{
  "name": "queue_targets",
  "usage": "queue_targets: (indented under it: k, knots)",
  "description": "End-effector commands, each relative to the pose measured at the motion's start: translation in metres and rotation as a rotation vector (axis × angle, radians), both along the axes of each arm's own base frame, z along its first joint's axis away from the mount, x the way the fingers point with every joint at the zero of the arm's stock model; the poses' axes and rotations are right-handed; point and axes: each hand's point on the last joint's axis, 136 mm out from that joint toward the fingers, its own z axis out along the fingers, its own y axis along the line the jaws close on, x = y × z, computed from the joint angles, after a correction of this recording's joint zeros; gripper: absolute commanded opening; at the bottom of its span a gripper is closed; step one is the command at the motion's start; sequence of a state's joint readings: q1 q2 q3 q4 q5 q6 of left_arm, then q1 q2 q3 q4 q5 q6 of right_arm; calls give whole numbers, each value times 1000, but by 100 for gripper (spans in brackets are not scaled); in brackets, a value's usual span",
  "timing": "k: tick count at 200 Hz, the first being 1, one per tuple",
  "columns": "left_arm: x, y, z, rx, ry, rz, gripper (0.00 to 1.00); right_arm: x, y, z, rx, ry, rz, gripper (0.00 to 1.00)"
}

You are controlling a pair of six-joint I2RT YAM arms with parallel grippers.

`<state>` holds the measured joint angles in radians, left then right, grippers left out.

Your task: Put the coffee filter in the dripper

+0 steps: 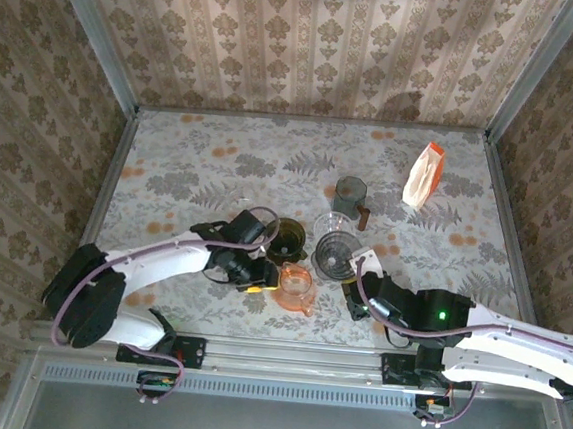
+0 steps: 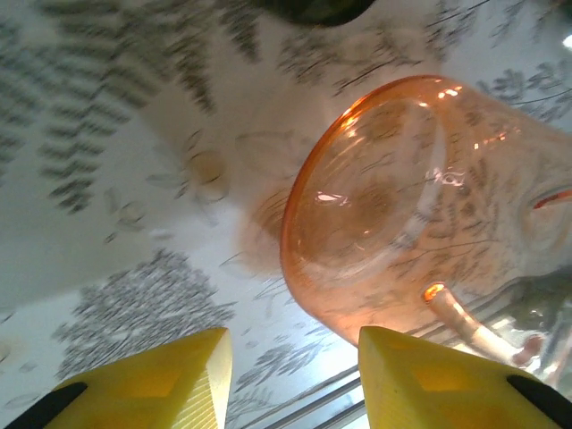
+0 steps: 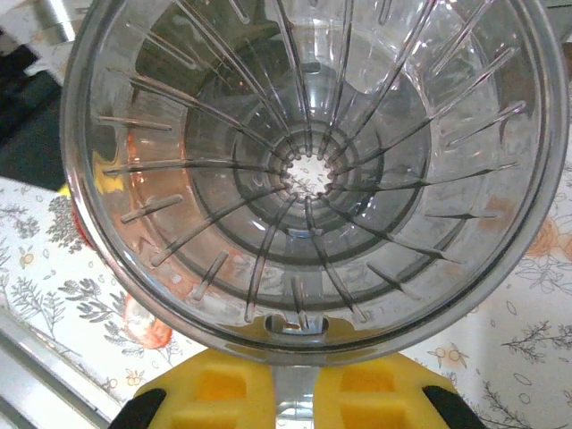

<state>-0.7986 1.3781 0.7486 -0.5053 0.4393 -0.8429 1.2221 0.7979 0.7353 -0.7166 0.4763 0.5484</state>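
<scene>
The clear ribbed dripper [image 3: 308, 170] is held up in the air near the table's middle [image 1: 335, 257]. My right gripper [image 3: 295, 393] is shut on the dripper's handle at its near rim, reaching in from the right [image 1: 355, 279]. My left gripper [image 2: 293, 344] is open, with bare table between its yellow fingers. It hangs low just left of an orange glass cup [image 2: 402, 206], and its right finger almost touches the cup's wall. The same cup [image 1: 295, 286] is in the top view, with the left gripper [image 1: 251, 272] beside it. The coffee filter is out of view.
A white pouch with an orange top [image 1: 423, 174] stands at the back right. A dark olive cup [image 1: 287, 237] sits just behind the orange cup. A grey mug [image 1: 350, 192] is behind the dripper. The table's near edge rail [image 2: 357, 393] runs close under the left fingers.
</scene>
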Motion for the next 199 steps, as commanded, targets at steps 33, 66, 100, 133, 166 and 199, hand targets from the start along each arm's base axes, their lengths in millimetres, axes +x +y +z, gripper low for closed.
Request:
queue_targets:
  k: [33, 66, 100, 133, 166, 199]
  knots:
    - [17, 27, 41, -25, -152, 82, 52, -22, 35, 23, 4, 97, 200, 1]
    - [35, 56, 90, -77, -346, 187, 73, -30, 54, 16, -55, 170, 275, 0]
    - [48, 77, 125, -98, -484, 226, 100, -28, 61, 13, -97, 186, 285, 0]
    - [60, 89, 158, -117, -630, 247, 100, -28, 63, 6, -116, 214, 272, 0]
    - [66, 94, 178, -122, -728, 251, 100, -21, 63, 4, -142, 195, 241, 0]
    - [67, 94, 181, -133, -749, 250, 100, -13, 63, 6, -164, 162, 220, 0]
